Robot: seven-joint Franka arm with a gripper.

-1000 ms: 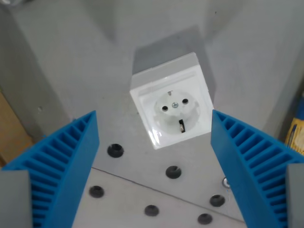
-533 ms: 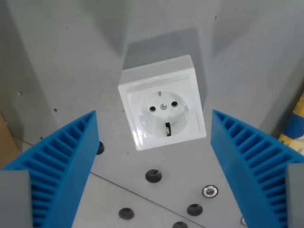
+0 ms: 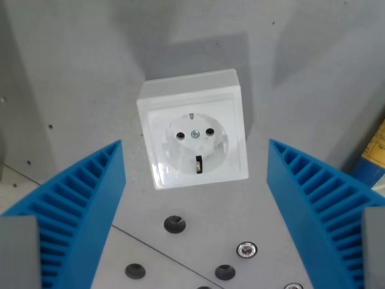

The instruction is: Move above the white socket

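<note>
The white socket (image 3: 194, 135) is a square box with a round two-hole face and a centre screw, standing on a grey metal plate (image 3: 84, 78) in the middle of the wrist view. My gripper (image 3: 195, 211) is open and empty. Its two blue ribbed fingers (image 3: 78, 211) stand at the lower left and lower right, wide apart. The socket lies between them and slightly beyond the fingertips. Nothing touches the socket.
The grey plate has several round holes (image 3: 174, 224) and a screw (image 3: 245, 248) below the socket. A yellow and blue object (image 3: 374, 150) shows at the wrist view's right edge. A plate edge runs diagonally at lower left.
The camera has moved: the socket has shifted towards the wrist view's left and looks slightly larger and squarer to the view. The fingers stay open as before.
</note>
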